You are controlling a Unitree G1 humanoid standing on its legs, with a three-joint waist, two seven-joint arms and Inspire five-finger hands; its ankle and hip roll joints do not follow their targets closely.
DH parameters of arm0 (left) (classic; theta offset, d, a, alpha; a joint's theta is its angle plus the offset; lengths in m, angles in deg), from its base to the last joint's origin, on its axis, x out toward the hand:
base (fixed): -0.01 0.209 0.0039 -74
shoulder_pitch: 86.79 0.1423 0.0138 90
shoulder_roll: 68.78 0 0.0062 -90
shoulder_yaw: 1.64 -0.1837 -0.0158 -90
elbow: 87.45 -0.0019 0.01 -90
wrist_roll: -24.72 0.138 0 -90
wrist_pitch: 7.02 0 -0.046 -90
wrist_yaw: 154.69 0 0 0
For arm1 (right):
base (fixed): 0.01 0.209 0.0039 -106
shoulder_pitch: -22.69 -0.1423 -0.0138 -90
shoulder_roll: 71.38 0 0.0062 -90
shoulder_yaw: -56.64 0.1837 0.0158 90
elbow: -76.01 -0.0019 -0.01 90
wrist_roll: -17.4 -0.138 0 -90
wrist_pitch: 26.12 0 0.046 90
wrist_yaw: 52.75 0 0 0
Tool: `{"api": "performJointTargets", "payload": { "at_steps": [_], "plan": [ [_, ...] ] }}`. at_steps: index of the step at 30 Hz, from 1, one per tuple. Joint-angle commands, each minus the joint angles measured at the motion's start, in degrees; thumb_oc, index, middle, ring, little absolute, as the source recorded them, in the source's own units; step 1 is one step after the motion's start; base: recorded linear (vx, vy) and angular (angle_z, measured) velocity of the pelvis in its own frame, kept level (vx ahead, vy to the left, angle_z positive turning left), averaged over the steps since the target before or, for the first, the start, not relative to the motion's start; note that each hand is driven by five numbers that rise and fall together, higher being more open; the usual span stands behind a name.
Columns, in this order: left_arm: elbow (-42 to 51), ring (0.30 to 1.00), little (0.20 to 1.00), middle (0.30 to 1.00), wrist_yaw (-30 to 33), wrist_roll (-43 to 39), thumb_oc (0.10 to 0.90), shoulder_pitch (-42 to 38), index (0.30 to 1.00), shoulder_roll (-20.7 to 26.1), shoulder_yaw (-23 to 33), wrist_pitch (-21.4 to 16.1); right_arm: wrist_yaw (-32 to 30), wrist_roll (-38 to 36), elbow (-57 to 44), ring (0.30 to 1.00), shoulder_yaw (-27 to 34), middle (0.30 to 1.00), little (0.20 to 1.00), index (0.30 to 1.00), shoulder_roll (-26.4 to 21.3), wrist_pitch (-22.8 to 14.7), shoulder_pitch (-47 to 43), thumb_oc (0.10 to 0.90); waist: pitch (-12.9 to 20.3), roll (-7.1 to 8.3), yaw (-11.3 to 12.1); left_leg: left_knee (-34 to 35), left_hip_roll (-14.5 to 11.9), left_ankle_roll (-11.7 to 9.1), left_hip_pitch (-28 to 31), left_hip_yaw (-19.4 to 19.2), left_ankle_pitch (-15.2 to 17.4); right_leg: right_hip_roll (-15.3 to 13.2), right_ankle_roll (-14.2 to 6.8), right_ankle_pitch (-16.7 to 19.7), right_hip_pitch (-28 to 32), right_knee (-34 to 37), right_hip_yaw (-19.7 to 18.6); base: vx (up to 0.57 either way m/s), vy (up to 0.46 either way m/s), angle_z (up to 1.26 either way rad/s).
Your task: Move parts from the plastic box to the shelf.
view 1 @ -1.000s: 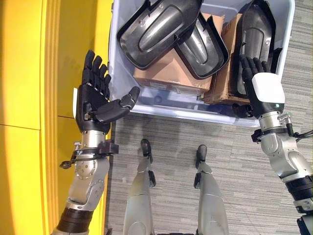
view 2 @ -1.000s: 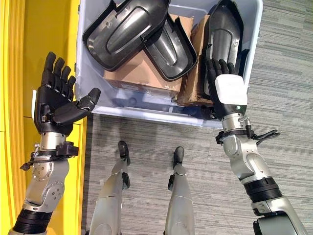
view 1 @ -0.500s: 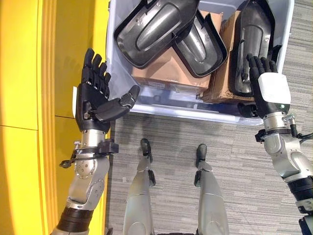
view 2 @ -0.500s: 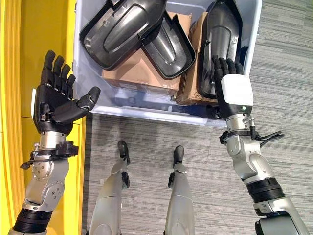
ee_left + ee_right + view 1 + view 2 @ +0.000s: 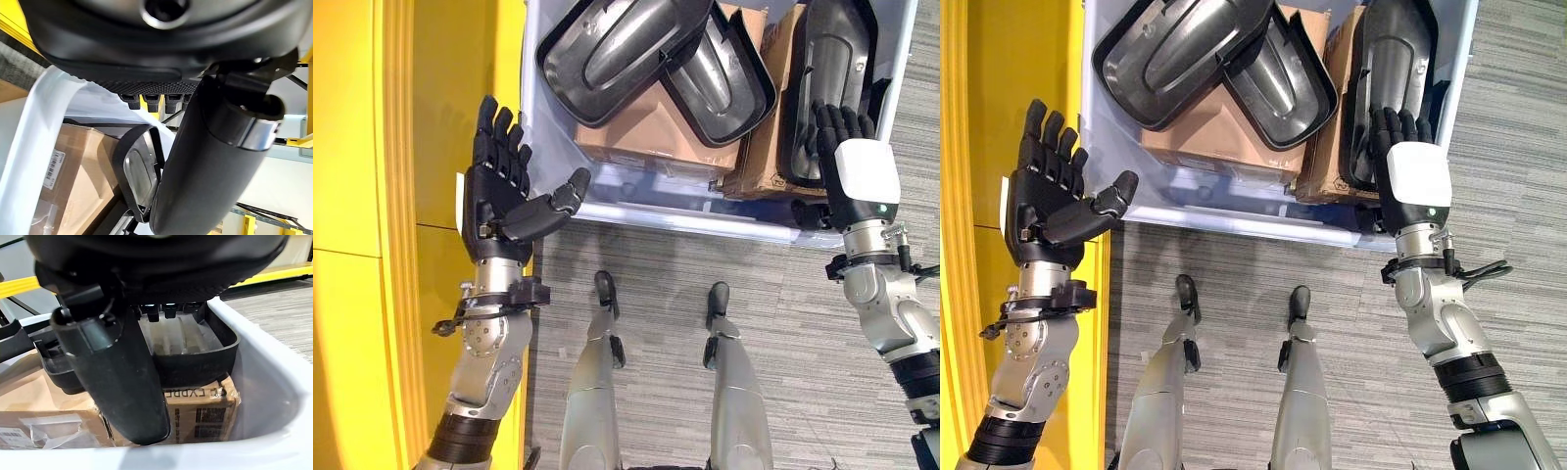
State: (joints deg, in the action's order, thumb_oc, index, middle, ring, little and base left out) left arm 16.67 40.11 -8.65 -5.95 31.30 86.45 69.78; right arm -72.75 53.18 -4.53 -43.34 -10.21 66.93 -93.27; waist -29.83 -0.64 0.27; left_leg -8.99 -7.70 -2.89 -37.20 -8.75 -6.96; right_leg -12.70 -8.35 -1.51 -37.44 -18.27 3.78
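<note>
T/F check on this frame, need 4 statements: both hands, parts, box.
1. The left hand is open and holds nothing. True.
2. The right hand has lifted a black part clear of the plastic box. False: its fingers reach over the near rim toward the black part at the box's right end, which lies on a cardboard box.
3. The plastic box is empty. False: it holds black parts and cardboard boxes.
4. Two black parts overlap at the box's left. True.

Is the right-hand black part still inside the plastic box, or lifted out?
Inside: black part lies on cardboard within plastic box; open right hand over it.
</note>
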Motion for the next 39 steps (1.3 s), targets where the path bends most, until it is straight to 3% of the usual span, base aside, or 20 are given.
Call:
{"api": "performJointTargets", "payload": {
  "at_steps": [1, 21, 22, 31, 39],
  "plan": [
    [6.66, 1.000, 1.000, 1.000, 0.75, 1.67, 0.900, -0.85, 1.000, 1.05, 2.96, -6.88, -4.51, 0.42, -0.71, 1.000, 0.87, 1.000, 1.000, 1.000, -3.34, -0.47, -5.77, 0.900, 2.42, -1.51, -1.62, -6.55, -0.27, -1.89, -0.67, 2.36, 8.56, 2.08, 1.43, -4.83, 4.81, 0.96, 0.97, 0.00, 0.000, 0.00],
    [5.18, 1.000, 1.000, 1.000, 0.63, 0.46, 0.900, -1.48, 1.000, 0.42, 1.32, -6.88, -1.54, -2.93, 8.46, 1.000, -5.10, 1.000, 1.000, 1.000, -0.09, -0.38, -6.11, 0.900, 1.66, -1.88, -1.60, -11.73, -0.44, -0.85, -3.72, 2.77, 11.04, 2.12, 2.27, -6.45, 1.06, -4.26, 0.02, 0.00, 0.006, 0.03],
    [4.86, 1.000, 1.000, 1.000, 0.58, 0.17, 0.900, -1.84, 1.000, 0.44, 0.82, -6.76, -1.46, -3.73, 8.57, 0.300, -5.06, 0.300, 0.300, 0.300, 0.51, -0.45, -5.56, 0.400, 1.67, -1.86, -1.72, -11.87, -0.51, -0.86, -3.31, 2.67, 11.12, 2.05, 2.32, -6.50, 1.27, -4.49, -0.05, 0.00, 0.000, 0.00],
    [4.07, 1.000, 1.000, 1.000, -0.34, -0.06, 0.900, -2.04, 1.000, 0.59, -0.14, -5.95, -1.30, -3.96, 4.58, 0.300, -3.86, 0.300, 0.300, 0.300, 0.59, -1.88, -2.43, 0.400, 2.38, -1.53, -2.14, -10.36, -0.53, -1.18, 1.45, 2.31, 10.91, 1.82, 1.89, -5.80, 6.26, -2.44, 0.41, 0.00, 0.003, 0.00],
    [3.06, 1.000, 1.000, 1.000, -1.40, -0.03, 0.900, -1.32, 1.000, 0.65, -0.44, -4.93, -1.51, -3.19, -4.44, 0.300, 0.33, 0.300, 0.300, 0.300, -1.28, -4.18, 1.86, 0.400, 4.28, 0.23, -2.59, -5.76, -0.81, -1.16, 9.19, 1.71, 8.42, 1.58, 1.13, -2.86, 14.06, 2.74, 1.38, -0.03, 0.002, -0.01]
  ]
}}
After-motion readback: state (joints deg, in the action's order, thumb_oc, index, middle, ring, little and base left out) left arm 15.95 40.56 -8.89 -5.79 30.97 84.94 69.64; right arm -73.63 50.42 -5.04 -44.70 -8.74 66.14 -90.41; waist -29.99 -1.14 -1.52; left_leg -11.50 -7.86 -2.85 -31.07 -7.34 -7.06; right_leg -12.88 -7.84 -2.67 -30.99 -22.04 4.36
